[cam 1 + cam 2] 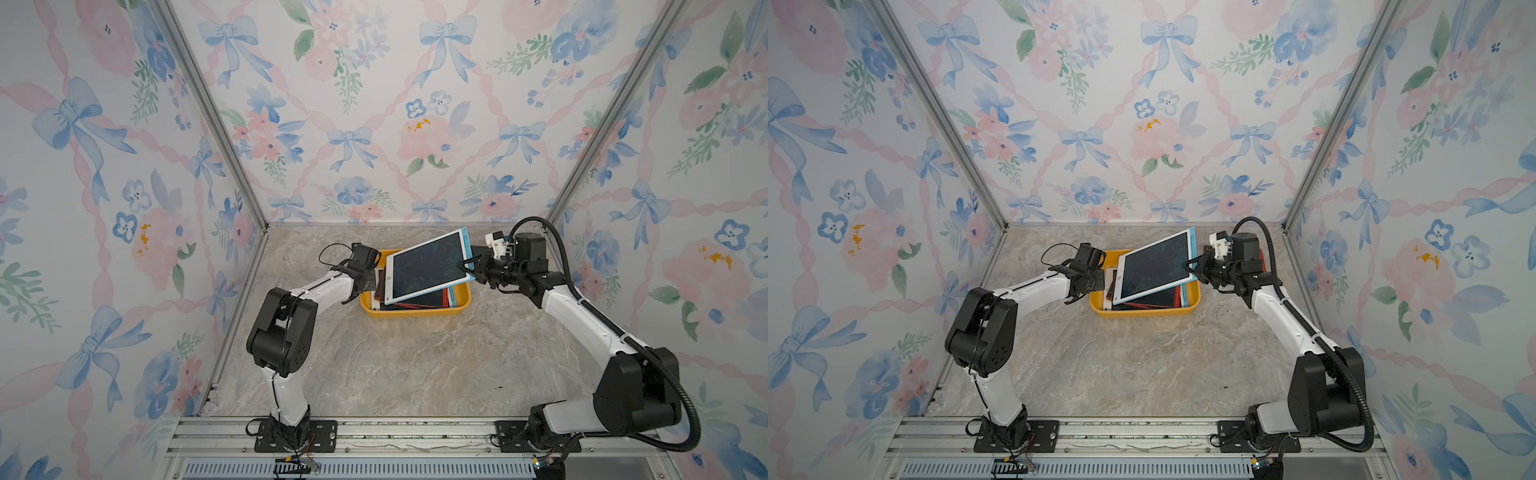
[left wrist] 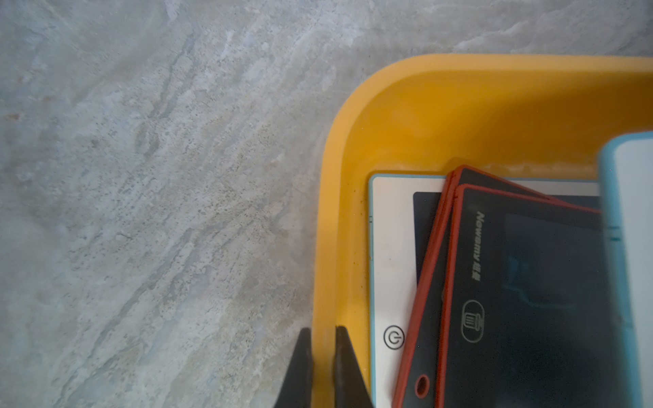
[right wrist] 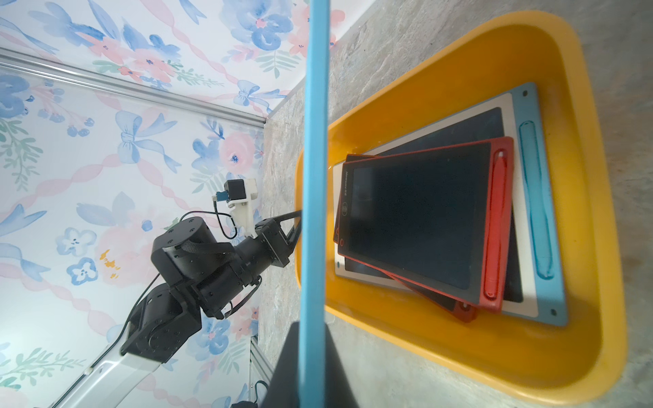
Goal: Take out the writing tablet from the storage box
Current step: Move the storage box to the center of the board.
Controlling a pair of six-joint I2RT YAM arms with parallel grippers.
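The yellow-orange storage box (image 1: 415, 312) (image 1: 1146, 312) sits at the back of the marble table. My right gripper (image 1: 469, 266) (image 1: 1194, 266) is shut on the right edge of a white, blue-edged writing tablet (image 1: 428, 266) (image 1: 1154, 266). The tablet hangs tilted above the box with its right side raised. In the right wrist view its blue edge (image 3: 314, 176) runs between the jaws of the right gripper (image 3: 311, 328). My left gripper (image 2: 323, 332) (image 1: 369, 286) is shut on the box's left rim (image 2: 328, 212).
Two red-framed tablets (image 3: 417, 219) (image 2: 512, 300) lie stacked on a white, blue-edged one (image 3: 530, 197) inside the box. Floral walls close in the back and both sides. An aluminium rail (image 1: 415, 432) carries both arm bases at the front. Bare marble table (image 1: 415, 365) lies before the box.
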